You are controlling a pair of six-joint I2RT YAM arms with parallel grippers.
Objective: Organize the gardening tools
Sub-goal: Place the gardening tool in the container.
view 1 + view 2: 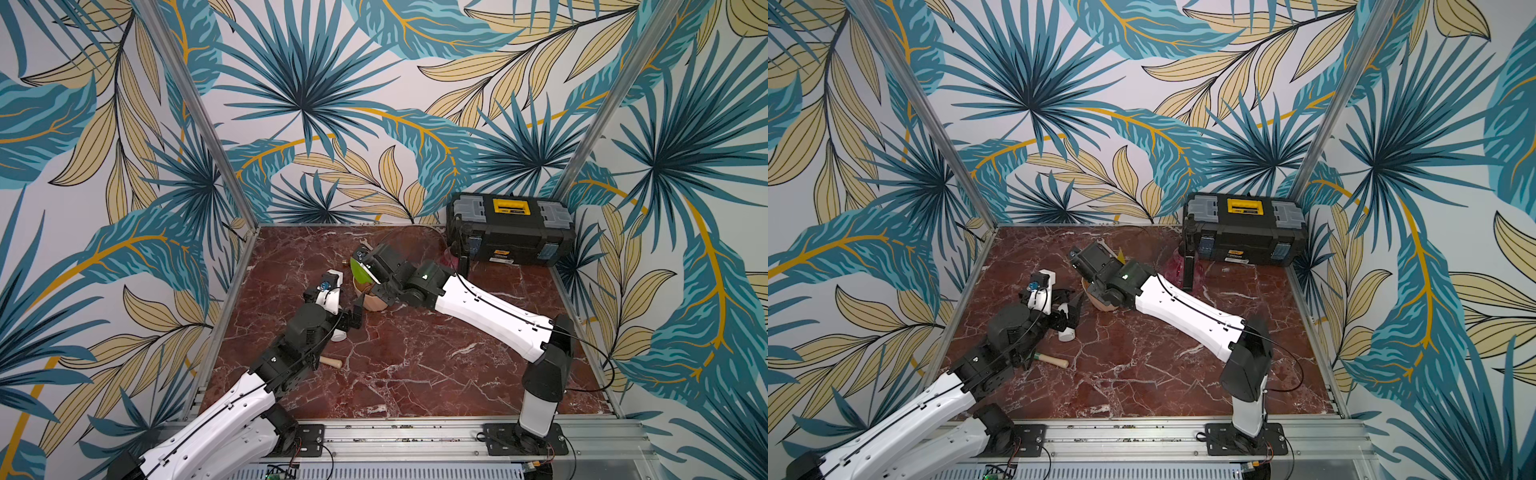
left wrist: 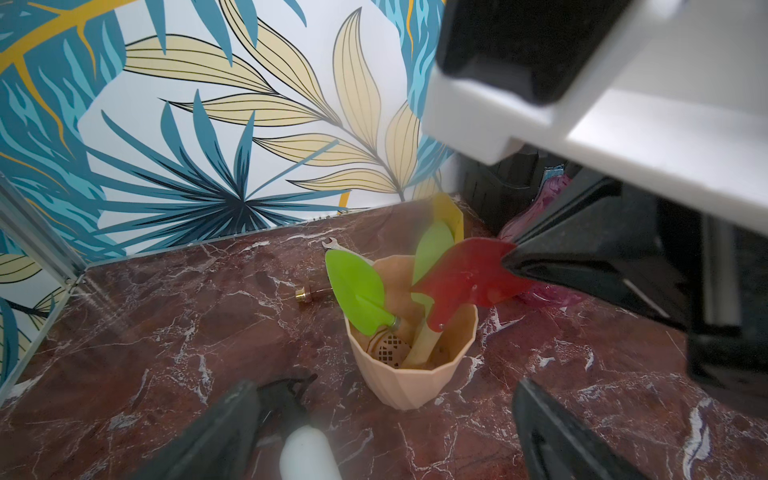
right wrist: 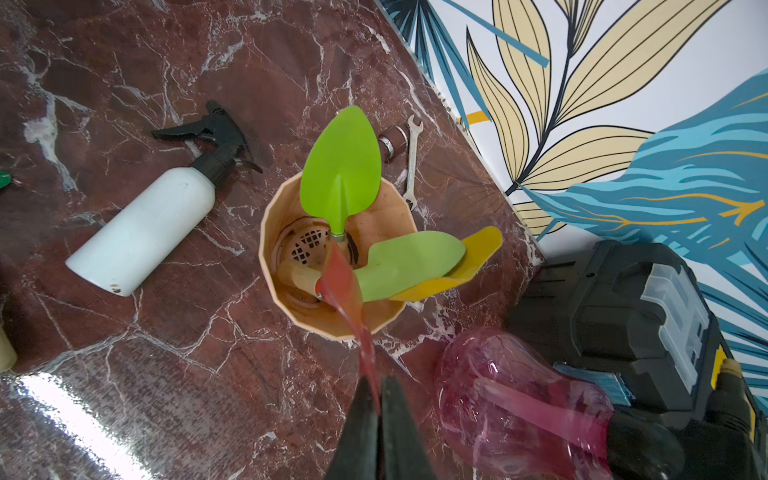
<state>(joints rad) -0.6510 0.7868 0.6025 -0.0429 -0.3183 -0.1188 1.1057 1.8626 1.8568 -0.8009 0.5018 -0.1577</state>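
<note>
Right gripper [image 3: 380,399] is pinching red shovel [image 2: 465,278] blade, handle sitting inside pot [image 2: 399,382]; should be lowering straight before letting go; left gripper [image 2: 384,386] is gaping wide.

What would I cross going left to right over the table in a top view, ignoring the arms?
White spray bottle → peach pot → pink spray bottle → black toolbox. The wooden handle overlaps the bottle sideways, so it is left out.
</note>
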